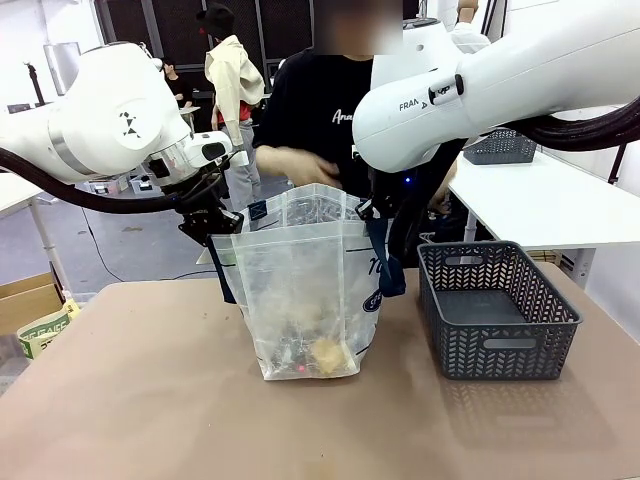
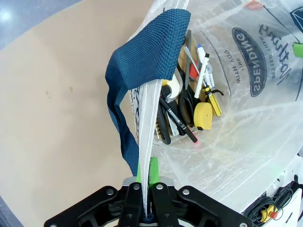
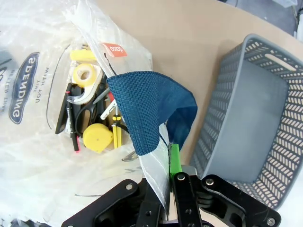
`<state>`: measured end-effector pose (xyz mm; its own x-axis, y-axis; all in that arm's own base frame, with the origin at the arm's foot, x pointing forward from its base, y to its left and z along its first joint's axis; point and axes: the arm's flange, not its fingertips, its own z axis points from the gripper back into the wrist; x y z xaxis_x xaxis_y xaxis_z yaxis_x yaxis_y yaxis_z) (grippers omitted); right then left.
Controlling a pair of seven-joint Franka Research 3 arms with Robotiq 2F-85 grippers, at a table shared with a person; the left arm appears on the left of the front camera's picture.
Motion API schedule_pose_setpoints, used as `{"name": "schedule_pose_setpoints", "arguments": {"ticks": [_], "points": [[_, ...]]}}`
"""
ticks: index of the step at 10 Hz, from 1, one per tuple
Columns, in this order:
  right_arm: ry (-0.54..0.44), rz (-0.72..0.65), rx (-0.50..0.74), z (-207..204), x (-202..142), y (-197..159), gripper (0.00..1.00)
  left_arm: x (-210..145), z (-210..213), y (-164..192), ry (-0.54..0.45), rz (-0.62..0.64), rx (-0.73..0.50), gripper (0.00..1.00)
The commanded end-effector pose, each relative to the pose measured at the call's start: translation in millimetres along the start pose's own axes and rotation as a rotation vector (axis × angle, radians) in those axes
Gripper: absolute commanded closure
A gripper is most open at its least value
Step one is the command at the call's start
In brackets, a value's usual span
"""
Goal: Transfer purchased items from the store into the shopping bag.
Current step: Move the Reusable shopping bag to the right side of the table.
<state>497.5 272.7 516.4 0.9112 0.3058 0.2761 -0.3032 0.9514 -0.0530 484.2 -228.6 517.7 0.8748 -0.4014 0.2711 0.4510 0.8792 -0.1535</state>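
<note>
- Frosted translucent plastic shopping bag (image 1: 300,290) with navy woven strap handles (image 2: 147,52) stood upright on the brown worktop (image 1: 130,390), near the dark grey lattice-sided plastic basket (image 1: 497,310).
- Small purchased items lay at its bottom: a yellow tape measure (image 2: 203,116), black-handled scissors (image 3: 87,113), marker pens (image 2: 177,118).
- From the front they blurred behind the plastic.
- Left jaws and right jaws were each pinched shut on opposite rims of the bag; a person's hand (image 1: 300,166) was behind it.
</note>
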Motion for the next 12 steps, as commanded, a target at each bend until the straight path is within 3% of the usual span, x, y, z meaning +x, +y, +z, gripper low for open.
{"name": "schedule_pose_setpoints", "arguments": {"ticks": [1,12], "points": [[0.000,-0.006,-0.002,0.0,0.3,-3.1,1.00,-0.9,1.5,2.6,-0.003,0.005,0.002,1.00],[0.000,-0.006,-0.002,0.0,0.3,-3.1,1.00,-0.9,1.5,2.6,-0.003,0.005,0.002,1.00]]}}
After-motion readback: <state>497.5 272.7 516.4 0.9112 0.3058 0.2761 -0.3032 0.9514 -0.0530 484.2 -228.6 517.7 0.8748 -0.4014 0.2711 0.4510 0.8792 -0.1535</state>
